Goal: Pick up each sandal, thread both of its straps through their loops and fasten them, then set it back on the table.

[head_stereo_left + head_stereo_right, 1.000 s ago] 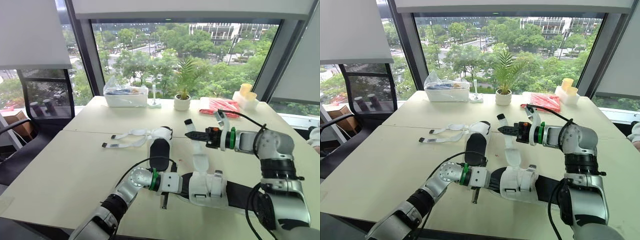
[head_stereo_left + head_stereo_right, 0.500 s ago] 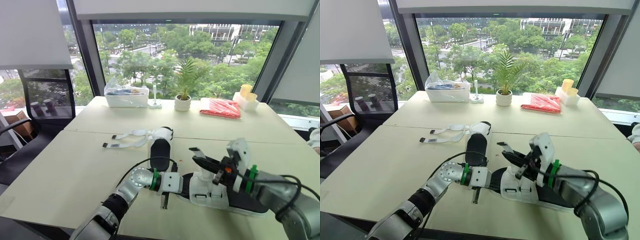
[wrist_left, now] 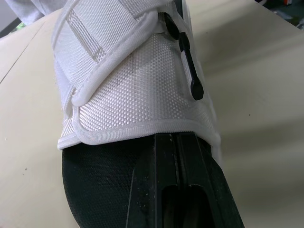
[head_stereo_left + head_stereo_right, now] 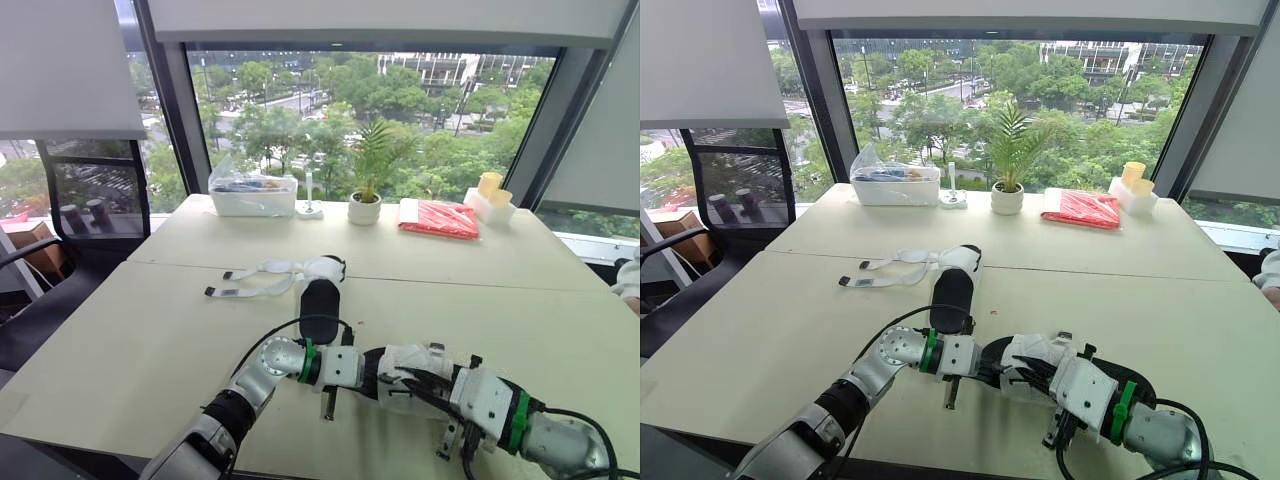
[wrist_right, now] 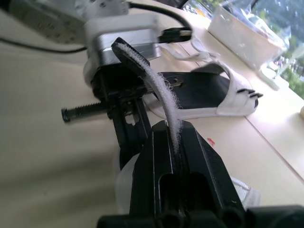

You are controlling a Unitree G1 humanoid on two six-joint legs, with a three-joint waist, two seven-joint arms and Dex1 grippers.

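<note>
Task status: in progress, neither sandal finished as far as can be seen. The far sandal [image 4: 320,296] lies flat towards the middle of the table [image 4: 150,330], untouched by either arm, with its loose straps [image 4: 250,281] spread out flat towards the table's left edge; both are judged unfastened. The near sandal [image 4: 402,362] sits close to the table's near edge and is the item being worked. The left gripper [image 3: 176,142] is pressed onto one end of its black sole, just short of the white mesh upper, and appears to steady it. The right gripper [image 5: 173,129] has its fingers pressed together on a white hook-and-loop strap [image 5: 147,71], which rises from between the fingertips and curves towards the left gripper's body. In the left wrist view one strap band lies folded across the upper. Whether it is fully fastened cannot be told. Judged remaining: seat the pinched strap on this sandal, confirm the other one, set the sandal down, then do the whole sequence on the far sandal, which is close to the left gripper.
</note>
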